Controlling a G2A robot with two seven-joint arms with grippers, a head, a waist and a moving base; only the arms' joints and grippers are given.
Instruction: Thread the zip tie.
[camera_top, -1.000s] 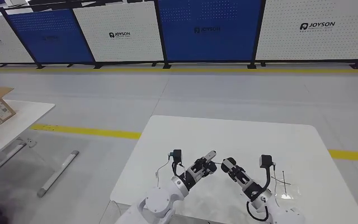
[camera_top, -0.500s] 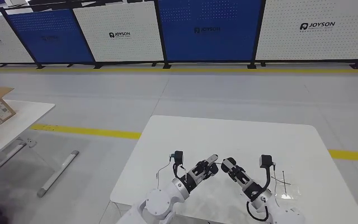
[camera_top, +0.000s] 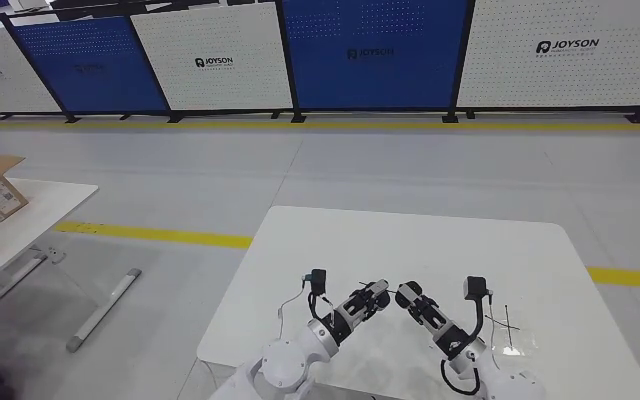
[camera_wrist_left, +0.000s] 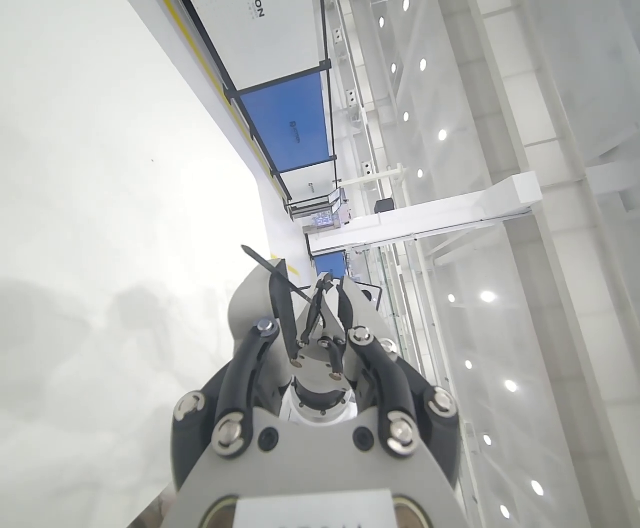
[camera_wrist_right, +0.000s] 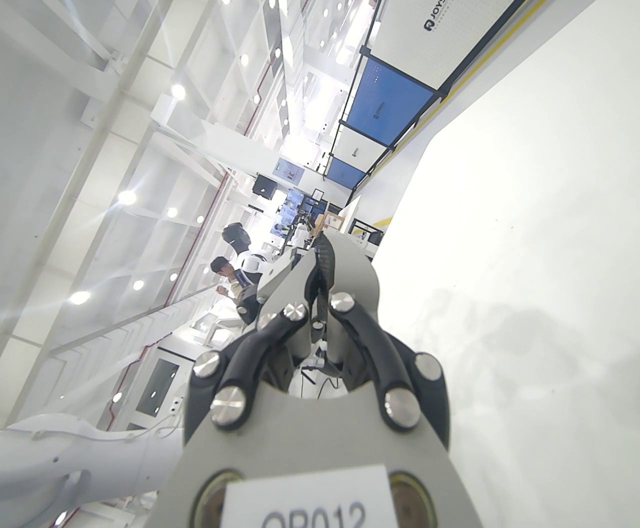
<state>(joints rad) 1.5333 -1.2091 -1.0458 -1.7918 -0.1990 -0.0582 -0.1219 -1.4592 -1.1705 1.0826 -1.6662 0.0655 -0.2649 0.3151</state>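
In the top view my two grippers meet tip to tip above the near middle of the white table (camera_top: 420, 240). The left gripper (camera_top: 375, 292) stands left of the right gripper (camera_top: 404, 292). In the left wrist view the left gripper (camera_wrist_left: 310, 280) is open, its black pads apart. The tips of the right gripper (camera_wrist_left: 320, 305) sit just beyond that gap. A thin black zip tie (camera_wrist_left: 272, 270) runs from those tips across one left pad, its pointed end free. The right wrist view shows the right gripper (camera_wrist_right: 320, 245) with its fingers pressed together.
A few loose black zip ties (camera_top: 508, 325) lie crossed on the table at the near right, beside the right arm. The table's far half is bare white surface. Beyond the far edge lie grey floor and a yellow line.
The left gripper has partly closed. The right gripper has stayed where it was.
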